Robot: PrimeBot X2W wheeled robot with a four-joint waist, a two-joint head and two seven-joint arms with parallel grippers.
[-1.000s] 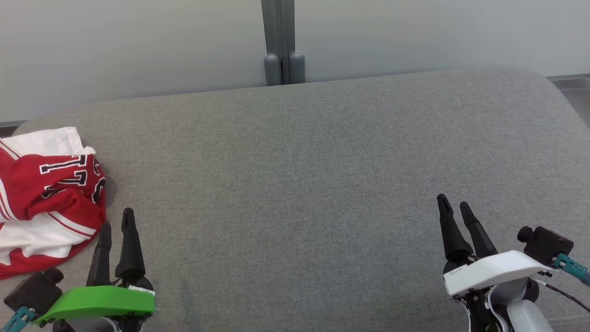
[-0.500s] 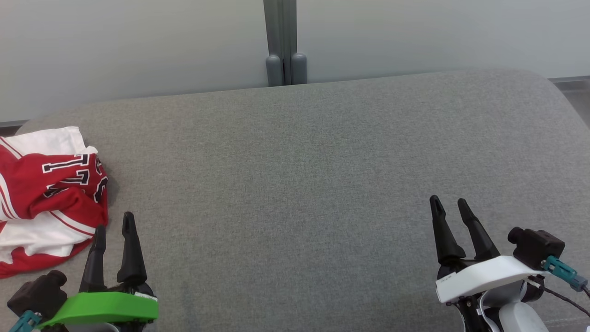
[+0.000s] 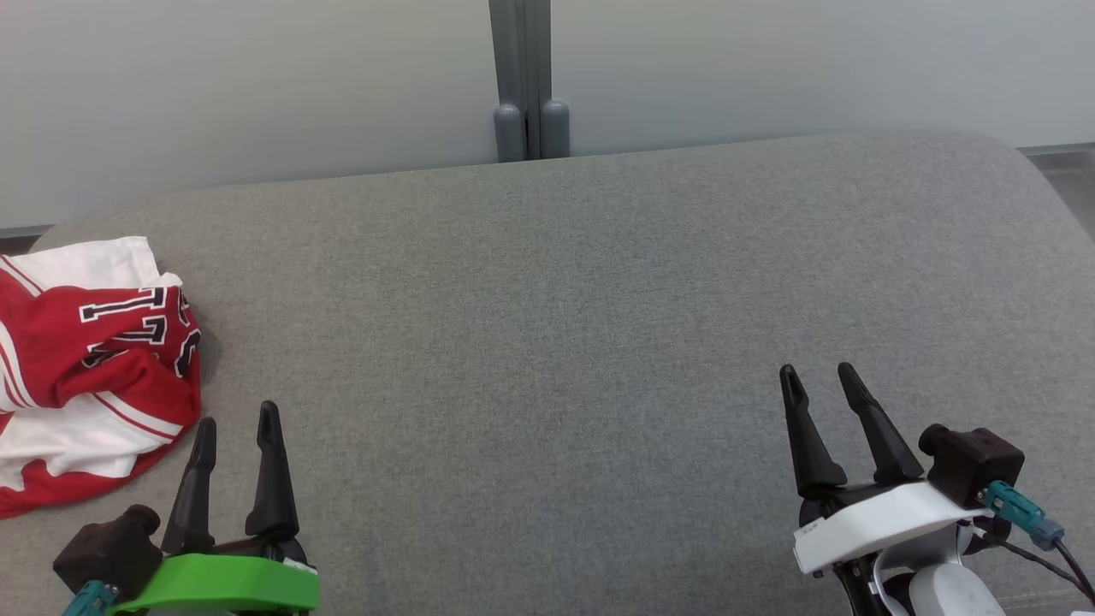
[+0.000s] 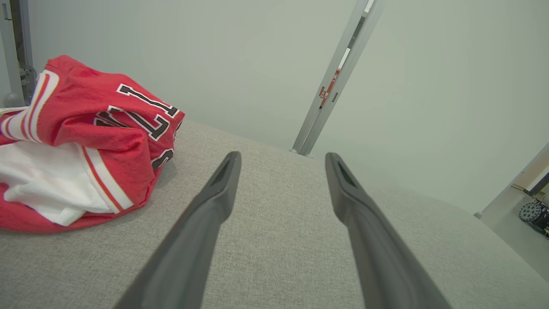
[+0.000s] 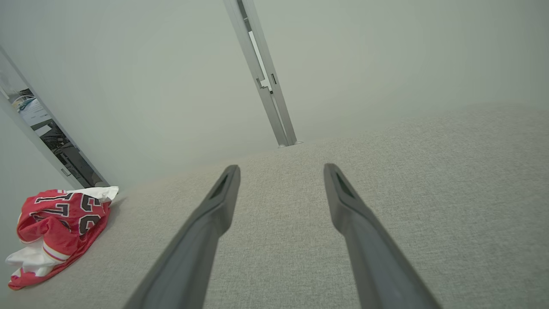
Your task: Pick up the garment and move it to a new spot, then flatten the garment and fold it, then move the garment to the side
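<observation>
The garment (image 3: pixel 85 368) is a crumpled red and white jersey with black numbers, lying at the far left of the grey cushioned surface (image 3: pixel 547 342). It also shows in the left wrist view (image 4: pixel 81 146) at upper left and in the right wrist view (image 5: pixel 60 227) at lower left. My left gripper (image 3: pixel 237 417) stands open just right of the garment's near edge, apart from it, with nothing between its fingers. My right gripper (image 3: pixel 817 375) is open and empty over bare cushion at the lower right.
A pale wall with a grey vertical post (image 3: pixel 523 81) runs behind the cushion's far edge. The cushion's right end rounds off near a strip of floor (image 3: pixel 1065 171). Bare grey fabric lies between the two grippers.
My left gripper has shifted right and slightly toward me, away from the garment. My right gripper has drifted left. Both stay open; the garment lies unmoved.
</observation>
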